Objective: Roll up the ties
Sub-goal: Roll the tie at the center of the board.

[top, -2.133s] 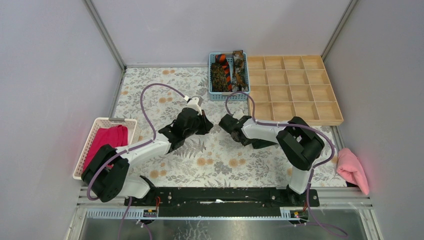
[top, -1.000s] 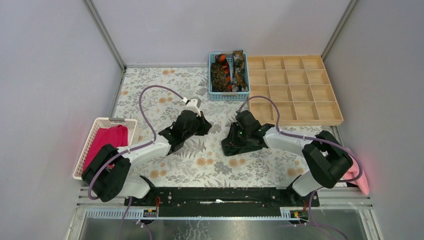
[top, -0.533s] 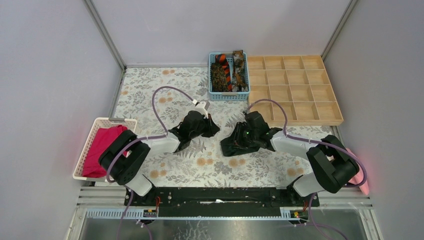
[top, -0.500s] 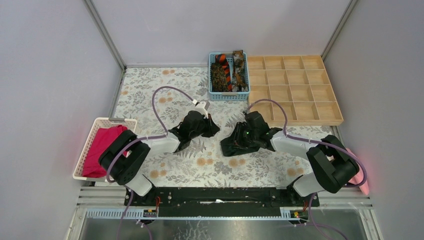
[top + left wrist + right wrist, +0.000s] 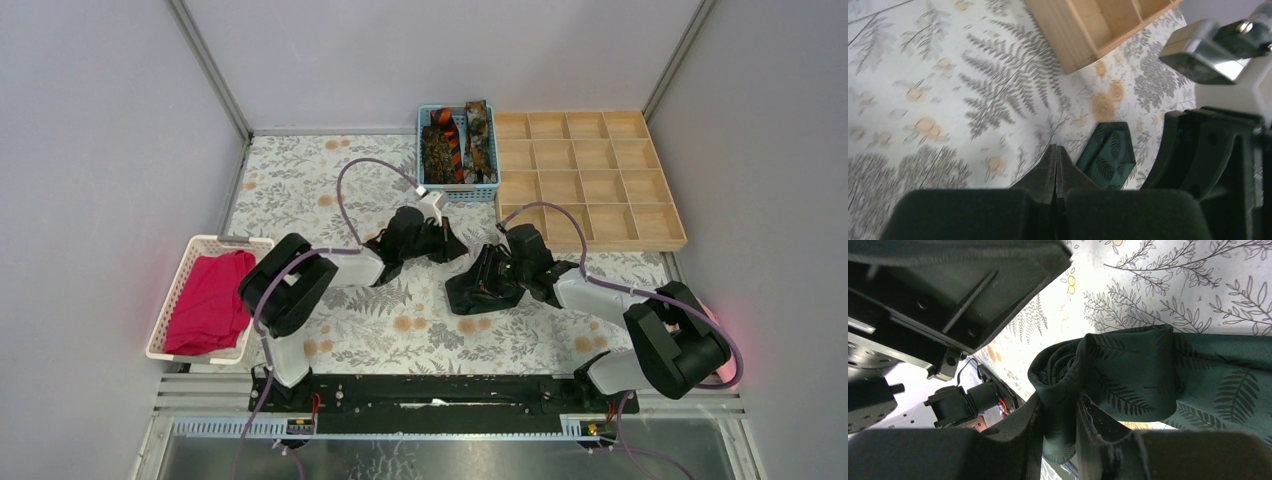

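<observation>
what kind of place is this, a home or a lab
Likely a robot lab test cell, not a home: plain grey panel walls enclose a floral-cloth table, two arms are bolted to a black base rail, and the right gripper pinches a dark green leaf-print tie.
</observation>
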You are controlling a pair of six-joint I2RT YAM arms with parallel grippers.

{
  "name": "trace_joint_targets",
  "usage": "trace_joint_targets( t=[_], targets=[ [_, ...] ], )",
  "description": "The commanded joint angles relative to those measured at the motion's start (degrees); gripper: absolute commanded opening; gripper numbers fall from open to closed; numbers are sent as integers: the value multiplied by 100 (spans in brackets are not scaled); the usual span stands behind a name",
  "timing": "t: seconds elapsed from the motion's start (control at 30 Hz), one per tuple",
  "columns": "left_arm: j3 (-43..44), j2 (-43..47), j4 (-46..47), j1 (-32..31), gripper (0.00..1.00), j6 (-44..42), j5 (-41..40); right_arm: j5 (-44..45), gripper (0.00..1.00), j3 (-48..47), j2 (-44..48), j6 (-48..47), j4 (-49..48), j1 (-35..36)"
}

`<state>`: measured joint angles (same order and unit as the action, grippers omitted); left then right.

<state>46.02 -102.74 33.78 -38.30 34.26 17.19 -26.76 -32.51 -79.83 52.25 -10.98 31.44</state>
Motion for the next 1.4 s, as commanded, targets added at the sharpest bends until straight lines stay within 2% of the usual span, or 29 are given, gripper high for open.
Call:
trace_joint_targets(
  t=[0.0,0.3,0.37,0.43,0.57,0.77,1.03,1.37],
  targets=[
    [830,-496,52,-12,1,-496,983,-177,29,-200,94,-209,143,-26],
    [1623,-1607,-287,189,2,-678,3243,68,28,-280,146,-453,429,-33],
    [1724,-1686,-597,208,2,-870,3491,99,28,-311,181,-483,479,-34],
    [1904,-1746,-1280,218,2,-1226,3685,139,29,-354,195,-525,557,-41],
    [2374,-1950,-2579,218,2,-2089,3948,201,28,-409,147,-581,622,-36],
    [2426,-1947,-3040,228,1,-2580,4066,316,27,-420,220,-565,633,-40],
    [2456,-2147,-2910,222,0,-2561,4573,693,27,-518,549,-688,1019,-168],
    [2434,-2145,-2912,227,0,-2644,4819,1102,26,-258,768,-622,1339,-328]
  ],
)
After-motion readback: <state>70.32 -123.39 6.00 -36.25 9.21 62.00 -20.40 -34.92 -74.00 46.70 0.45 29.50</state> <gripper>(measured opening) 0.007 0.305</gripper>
